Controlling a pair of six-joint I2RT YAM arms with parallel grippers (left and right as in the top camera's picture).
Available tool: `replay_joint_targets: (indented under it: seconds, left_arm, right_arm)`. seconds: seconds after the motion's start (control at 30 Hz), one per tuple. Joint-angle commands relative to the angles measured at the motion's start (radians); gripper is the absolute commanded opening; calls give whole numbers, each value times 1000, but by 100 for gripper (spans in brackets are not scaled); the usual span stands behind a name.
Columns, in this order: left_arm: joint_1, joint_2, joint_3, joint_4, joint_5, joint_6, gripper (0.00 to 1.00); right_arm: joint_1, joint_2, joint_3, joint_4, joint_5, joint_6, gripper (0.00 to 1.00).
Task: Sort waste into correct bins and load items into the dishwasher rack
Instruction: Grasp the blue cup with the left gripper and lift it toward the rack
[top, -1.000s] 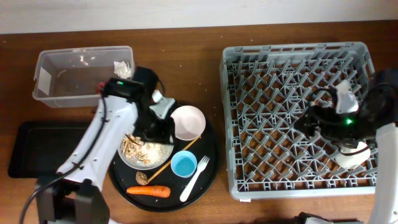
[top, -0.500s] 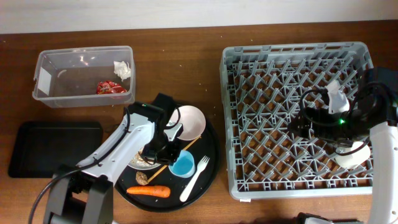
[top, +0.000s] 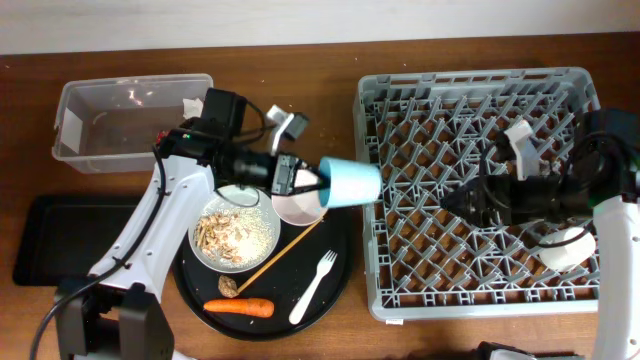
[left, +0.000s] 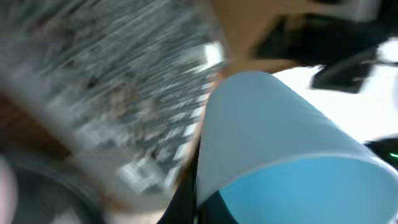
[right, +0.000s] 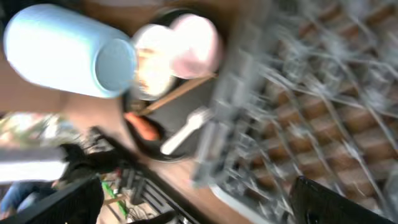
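Note:
My left gripper (top: 306, 180) is shut on the small light-blue cup (top: 351, 182) and holds it on its side in the air, between the round tray and the left wall of the grey dishwasher rack (top: 480, 300). The cup fills the lower right of the left wrist view (left: 280, 137) and shows in the right wrist view (right: 68, 53). My right gripper (top: 456, 201) is open and empty over the middle of the rack, pointing left at the cup. A white cup (top: 563, 251) lies in the rack at the right. The cream-pink bowl (top: 297, 208) is partly hidden under my left gripper.
The round black tray (top: 340, 250) holds a white plate (top: 258, 235) with nut shells (top: 214, 234), a wooden stick (top: 280, 255), a white fork (top: 313, 285), a carrot (top: 240, 307) and a nut (top: 228, 287). The clear tub (top: 100, 125) holds a white tissue (top: 192, 106). The shallow black tray (top: 60, 238) lies front left.
My left gripper took the blue cup off the round tray, lifted it and carried it right toward the rack. My right gripper moved left across the rack.

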Motion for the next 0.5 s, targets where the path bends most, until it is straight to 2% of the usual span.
replay_joint_targets:
  seconds: [0.0, 0.1, 0.23, 0.47]
  left_arm:
    - [-4, -24, 15, 48, 308, 30, 0]
    - [-4, -24, 15, 48, 314, 19, 0]
    - [-4, -24, 15, 47, 314, 13, 0]
    - [-25, -24, 15, 41, 306, 13, 0]
  right_arm:
    - [108, 13, 10, 16, -213, -130, 98]
    - [247, 39, 10, 64, -217, -129, 98]
    - [372, 50, 10, 185, -338, -129, 98]
    - [392, 50, 10, 283, -466, -129, 98]
